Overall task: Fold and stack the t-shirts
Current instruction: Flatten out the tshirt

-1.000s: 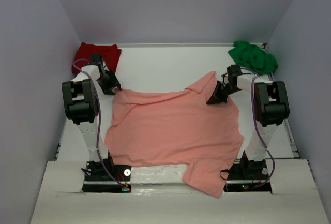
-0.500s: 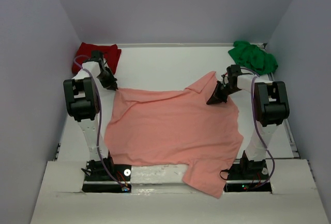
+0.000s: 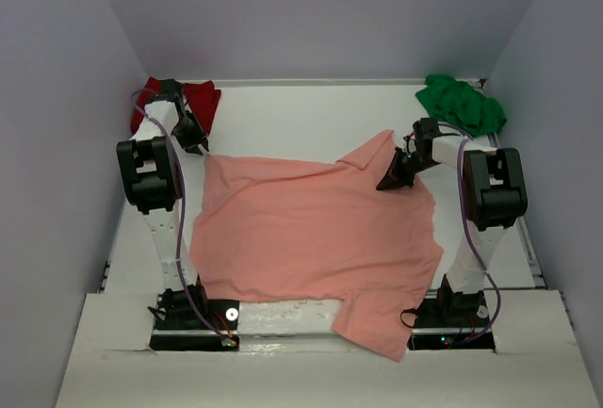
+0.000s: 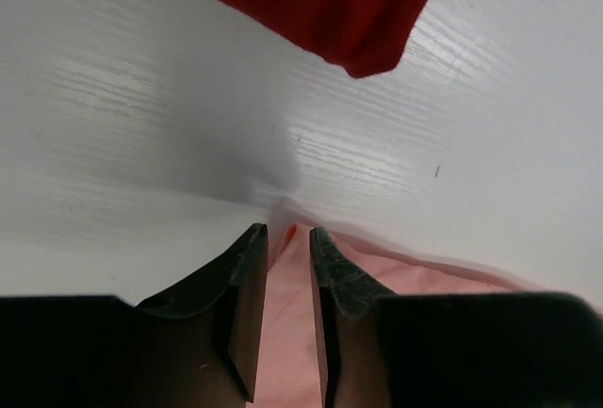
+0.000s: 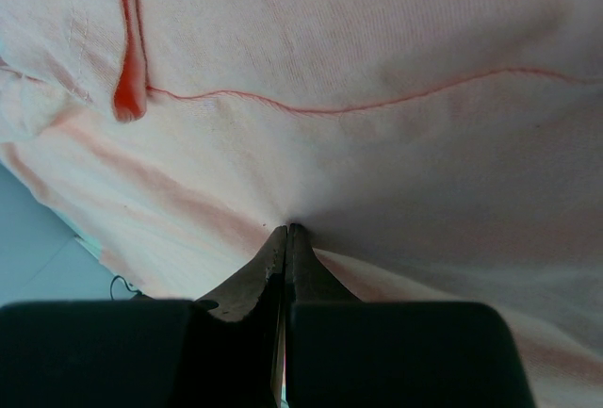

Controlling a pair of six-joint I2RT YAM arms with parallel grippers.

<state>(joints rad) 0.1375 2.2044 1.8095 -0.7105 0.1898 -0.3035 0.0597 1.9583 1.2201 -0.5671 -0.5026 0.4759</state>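
Note:
The salmon-pink t-shirt (image 3: pixel 311 229) lies spread across the table, its near hem hanging over the front edge. My right gripper (image 3: pixel 391 180) is shut on a pinch of its far right part near the sleeve; the right wrist view shows the cloth (image 5: pixel 330 69) tented at the closed tips (image 5: pixel 287 231). My left gripper (image 3: pixel 193 137) sits just beyond the shirt's far left corner, jaws slightly apart, with pink cloth (image 4: pixel 287 333) lying below the gap (image 4: pixel 287 234). The dark red t-shirt (image 3: pixel 193 99) is bunched at the far left, also in the left wrist view (image 4: pixel 330 3). The bright green t-shirt (image 3: pixel 462 105) is bunched at the far right.
White table (image 3: pixel 301 121) with bare surface between the two bunched shirts at the back. Grey walls close in on the left, right and back. The arm bases stand at the near edge beside the shirt's hem.
My left gripper has moved back and left, off the shirt's far left corner toward the dark red shirt; that corner now lies flat. The right arm has not moved.

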